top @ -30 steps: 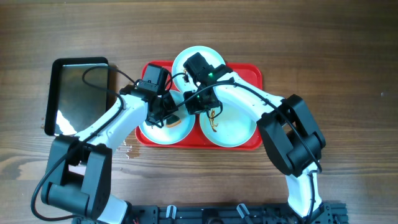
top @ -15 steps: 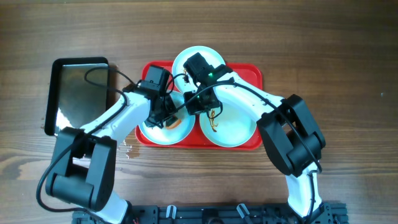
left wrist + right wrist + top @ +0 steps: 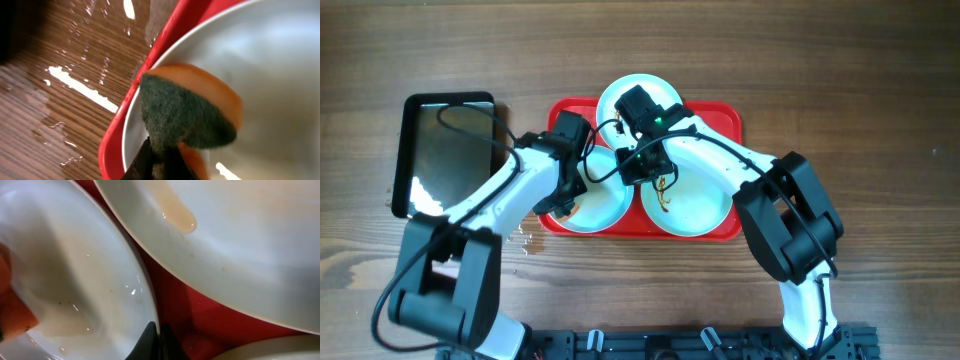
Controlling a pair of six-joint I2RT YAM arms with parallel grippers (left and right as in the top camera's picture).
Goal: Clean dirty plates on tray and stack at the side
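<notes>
Left claw (image 3: 159,163) clenched on a sponge (image 3: 186,117), orange with a dark green scouring face; the green face points toward the left edge of the tabletop (image 3: 840,80) and sits at the left inner rim of the near-left plate (image 3: 610,205). Right claw (image 3: 156,340) pinched closed on the right rim of that same plate. All three plates lie face up on the tray (image 3: 725,118): the far plate (image 3: 620,95) along the tray's far side, the near-right plate (image 3: 705,205) bearing a brown smear near its left rim; being round, they show no long axis. The tray lies at mid-tabletop, its long axis parallel to the near edge. A black pan (image 3: 445,150) lies toward the left edge, its long axis running near to far. The tabletop is dark wood grain; water streaks (image 3: 82,89) glisten just beside the tray's near-left corner. Compared with half a second earlier, the left claw has shifted from the plate's middle to its left rim, baring more of the plate; the right arm is unchanged.
</notes>
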